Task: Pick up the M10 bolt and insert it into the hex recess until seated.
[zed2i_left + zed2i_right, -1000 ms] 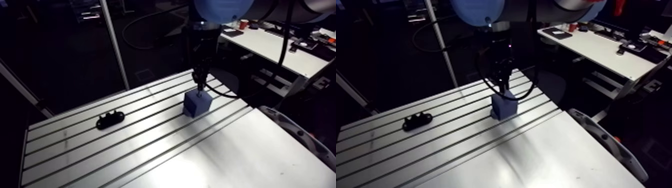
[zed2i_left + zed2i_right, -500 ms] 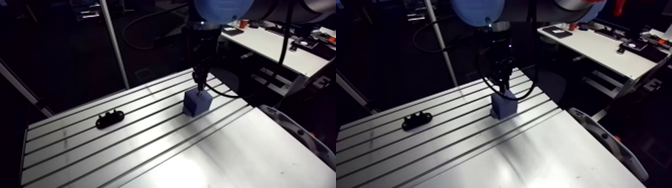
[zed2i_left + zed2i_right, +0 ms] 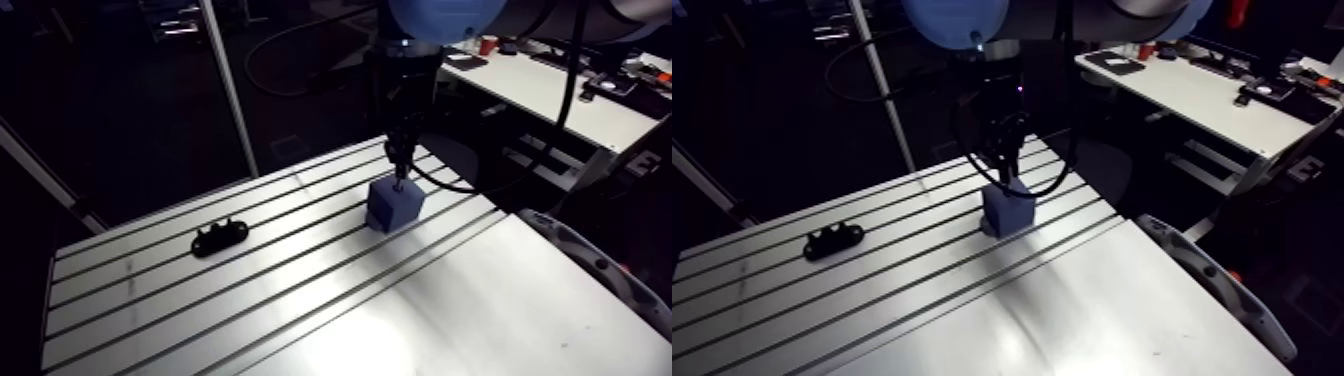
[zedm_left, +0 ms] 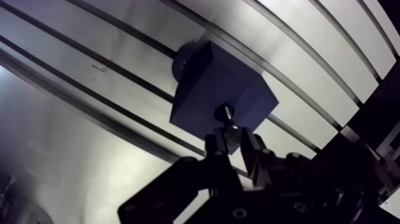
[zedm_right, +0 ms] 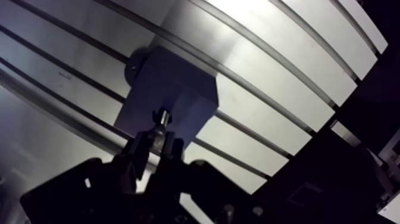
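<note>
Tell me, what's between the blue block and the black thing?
Nothing: just bare slotted table between blue block and black part, in the arm view.

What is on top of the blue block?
Only the bolt, clamped by the gripper, its end at the blue block's top face. The recess beneath it is covered.

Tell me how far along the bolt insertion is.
Pickup looks done: the gripper is shut on the bolt. In hand: the bolt's tip is at the top face of the blue block; the recess itself is hidden. Left: seating the bolt fully and letting go.
</note>
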{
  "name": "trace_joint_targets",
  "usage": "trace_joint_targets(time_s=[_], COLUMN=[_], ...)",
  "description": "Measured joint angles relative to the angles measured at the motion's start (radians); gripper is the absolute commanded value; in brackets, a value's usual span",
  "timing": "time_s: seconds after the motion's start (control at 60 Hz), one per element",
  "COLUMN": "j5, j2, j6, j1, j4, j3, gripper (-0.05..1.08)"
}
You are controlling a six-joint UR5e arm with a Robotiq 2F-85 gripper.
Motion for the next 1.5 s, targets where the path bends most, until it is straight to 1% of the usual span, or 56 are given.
trace_joint_targets(time_s=[0.783,0.883,0.9,0.917,0.933,0.95,0.967,0.983,1.0,1.05,1.5], j5=[-0.001,-0.001,-0.001,-0.001,-0.001,-0.001,-0.001,-0.001,-0.001,-0.001,0.016], j2=[0.008,0.009,0.009,0.010,0.010,0.010,0.010,0.011,0.011,0.011,0.006], j6=[0.001,0.002,0.003,0.004,0.004,0.005,0.006,0.006,0.007,0.008,0.004], j1=[0.000,0.000,0.000,0.000,0.000,0.000,0.000,0.000,0.000,0.000,0.000], j4=[-0.003,-0.003,-0.003,-0.003,-0.003,-0.004,-0.004,-0.005,-0.007,-0.012,-0.036], j3=[0.008,0.008,0.008,0.008,0.009,0.009,0.009,0.009,0.009,0.009,0.000], gripper=[0.91,0.88,0.79,0.79,0.55,0.55,0.14,0.14,0.04,0.01,0.01])
